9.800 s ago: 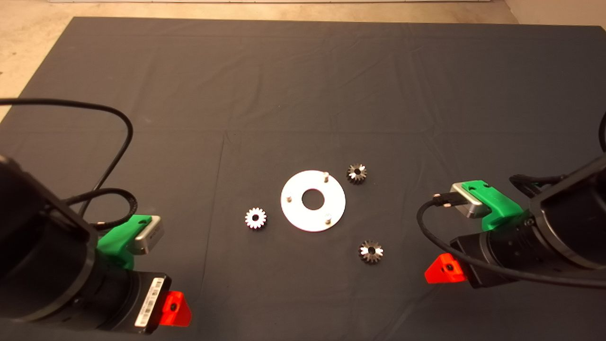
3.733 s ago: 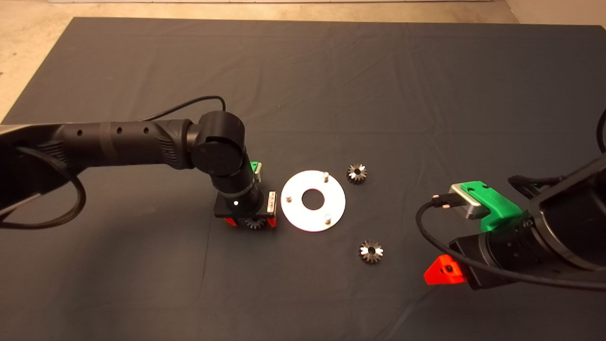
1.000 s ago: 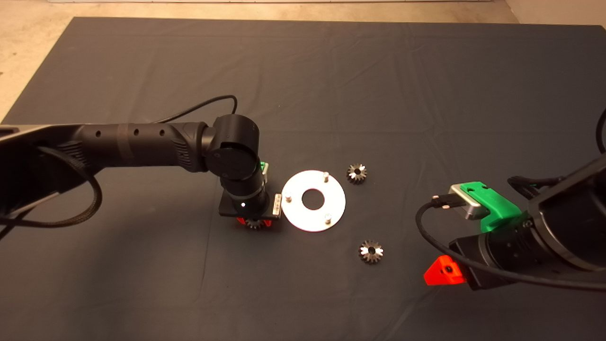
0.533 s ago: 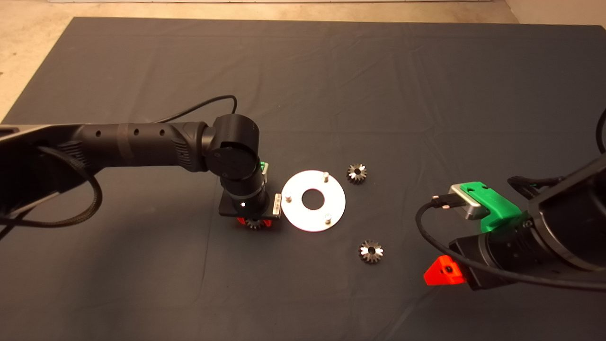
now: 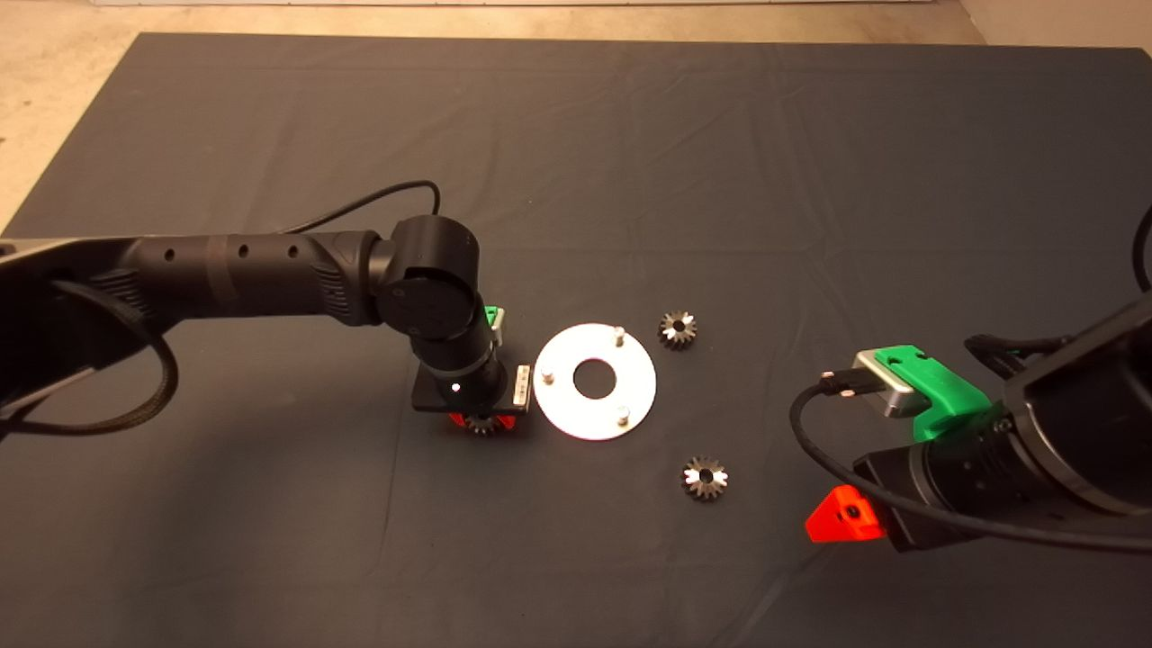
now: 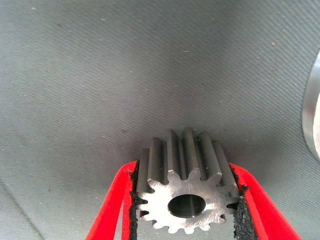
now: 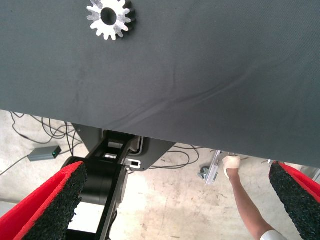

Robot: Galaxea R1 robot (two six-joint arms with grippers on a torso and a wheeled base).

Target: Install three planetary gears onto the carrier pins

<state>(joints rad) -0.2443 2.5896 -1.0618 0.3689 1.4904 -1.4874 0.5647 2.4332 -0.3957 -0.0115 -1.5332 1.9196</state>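
My left gripper (image 5: pixel 483 421) is just left of the carrier disc (image 5: pixel 562 402) and is shut on one planetary gear (image 6: pixel 186 170), with a black pad pressed against its teeth on each side. Only the lower teeth of that gear (image 5: pixel 484 425) peek out under the wrist. Three carrier pins (image 5: pixel 619 335) (image 5: pixel 545 377) (image 5: pixel 622 413) stand bare on the shiny disc. A second gear (image 5: pixel 678 328) lies to the disc's upper right. A third gear (image 5: pixel 705 478) lies to the disc's lower right, and the right wrist view shows it too (image 7: pixel 109 17). My right gripper (image 5: pixel 844 517) waits open at the lower right.
The disc's bright rim (image 6: pixel 312 115) shows at the edge of the left wrist view. Beyond the mat's edge, the right wrist view shows the robot's base (image 7: pixel 112 170), floor cables and a person's leg (image 7: pixel 242 197). The dark mat (image 5: pixel 576 162) stretches wide behind the parts.
The left arm has moved across toward the disc and down, closing its fingers on the gear. The right arm and both loose gears have not moved.
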